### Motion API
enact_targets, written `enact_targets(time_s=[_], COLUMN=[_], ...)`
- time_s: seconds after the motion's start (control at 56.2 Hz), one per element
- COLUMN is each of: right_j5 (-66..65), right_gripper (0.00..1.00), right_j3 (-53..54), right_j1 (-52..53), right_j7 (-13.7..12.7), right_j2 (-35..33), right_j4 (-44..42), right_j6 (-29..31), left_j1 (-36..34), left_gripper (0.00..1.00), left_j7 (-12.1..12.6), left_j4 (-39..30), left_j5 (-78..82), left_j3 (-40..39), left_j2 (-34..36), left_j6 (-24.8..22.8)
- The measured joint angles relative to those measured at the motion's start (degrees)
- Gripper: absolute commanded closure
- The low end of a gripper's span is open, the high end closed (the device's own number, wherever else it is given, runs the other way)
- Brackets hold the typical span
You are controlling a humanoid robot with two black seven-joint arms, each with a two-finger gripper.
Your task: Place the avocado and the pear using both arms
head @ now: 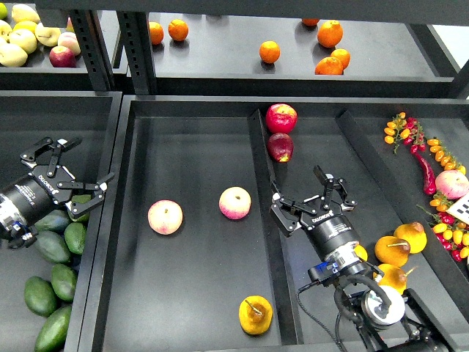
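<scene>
Head view: pear (255,314) sits in centre tray (198,132), near front edge, stem up. Avocado (82,207) in left bin, partly behind left gripper (75,166); fingers spread but not around it, contact unclear. Right gripper (311,193) right of pear past divider (270,242), fingers spread, empty. Advice: left closes on avocado's midsection; right needs to cross divider. Tray matte black, two apples (165,217) behind pear; shelf (293,51) with oranges beyond.
</scene>
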Motion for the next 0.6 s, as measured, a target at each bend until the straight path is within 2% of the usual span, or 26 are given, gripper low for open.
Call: enact_targets(time_s=[0.231, 0.427, 0.605], right_j5=[0.09, 0.11, 0.06], right_gripper=[0.00, 0.00, 0.00], right_j3=[-1.20, -1.23, -1.32], right_j1=[-1.23, -4.21, -8.36], right_j7=[-0.80, -1.00, -1.76], right_j2=[-3.79, -5.99, -7.12], right_j4=[2.53, 2.94, 2.95], right_j6=[3.97, 11.83, 13.67], left_j1=[5.00, 9.81, 11.90], left_gripper=[0.02, 0.01, 0.01], left_j7=[-0.02, 0.00, 0.00], left_j4=[-1.55, -8.57, -13.69], left_j5=[-2.85, -2.91, -2.77], left_j3=[-7.29, -8.52, -9.05], left_j2=[-5.96, -10.64, -12.54], left_j6=[-0.01, -0.01, -0.01])
